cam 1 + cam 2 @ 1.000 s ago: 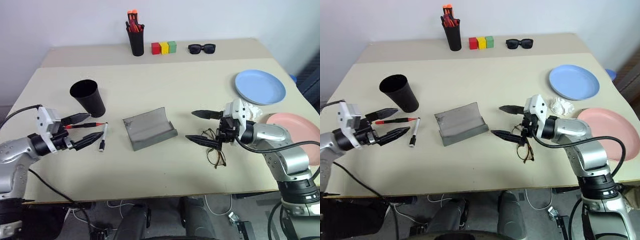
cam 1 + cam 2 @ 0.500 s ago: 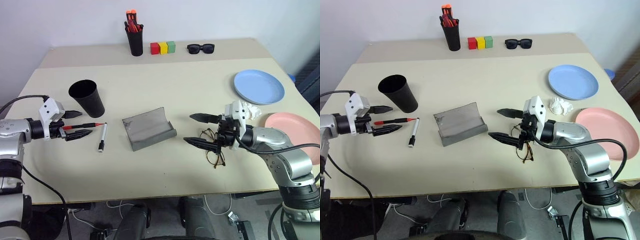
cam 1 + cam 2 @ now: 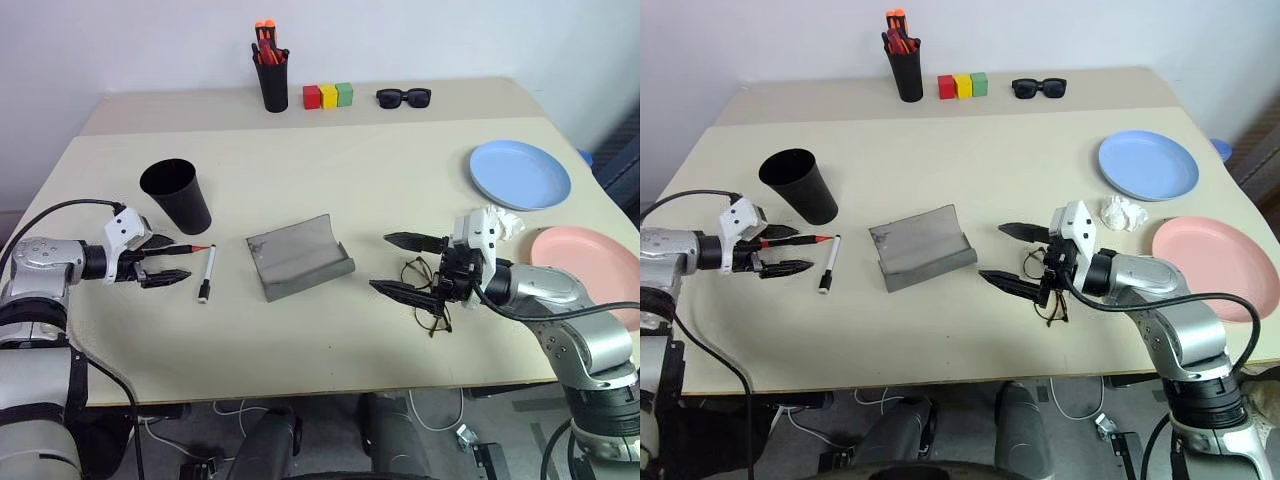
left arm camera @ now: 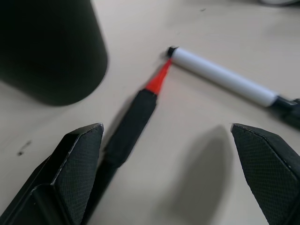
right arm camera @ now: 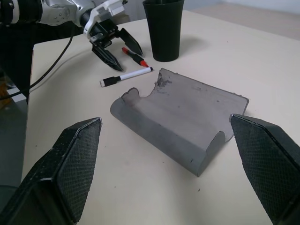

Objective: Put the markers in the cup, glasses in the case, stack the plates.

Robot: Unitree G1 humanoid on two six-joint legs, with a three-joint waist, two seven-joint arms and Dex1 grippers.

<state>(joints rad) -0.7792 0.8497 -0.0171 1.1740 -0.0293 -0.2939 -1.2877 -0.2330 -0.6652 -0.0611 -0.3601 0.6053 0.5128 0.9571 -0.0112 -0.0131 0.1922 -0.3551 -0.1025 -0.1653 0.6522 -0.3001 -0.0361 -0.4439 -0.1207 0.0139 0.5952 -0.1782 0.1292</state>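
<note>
- Head view: left gripper (image 3: 158,262) is seen at mid-left, jaws spread astride the red-capped marker (image 3: 172,250); the cup (image 3: 177,195) stands just above it.
- Left wrist view: closing is best centred on the marker's barrel.
- Right wrist view: right gripper (image 3: 1019,255) is spread wide and empty, facing the open case (image 5: 180,118).

I see a matte black cup (image 3: 177,195) and a grey case (image 3: 298,257). My plates (image 3: 520,173) are light blue and pink, on a beige table (image 3: 330,150).
</note>
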